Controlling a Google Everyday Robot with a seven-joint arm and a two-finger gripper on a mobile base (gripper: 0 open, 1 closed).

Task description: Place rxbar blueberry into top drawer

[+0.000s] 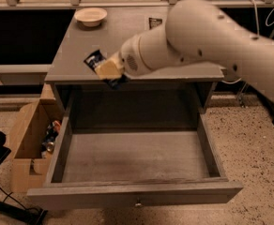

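Note:
My gripper (pixel 107 70) is shut on the rxbar blueberry (pixel 95 59), a dark navy wrapper with white lettering that sticks out above and below the tan fingers. It hangs in the air over the front left edge of the grey cabinet top, just above the back left of the top drawer (pixel 137 191). The drawer is pulled wide open toward the camera, its grey wooden inside empty, with a small knob on its front panel. My large white arm crosses in from the right and hides much of the cabinet top.
A white bowl (pixel 90 16) sits at the back left of the cabinet top (pixel 71 46). A small black packet (pixel 154 22) lies at the back, partly behind my arm. A brown cardboard box (pixel 26 139) with cans stands on the floor to the left.

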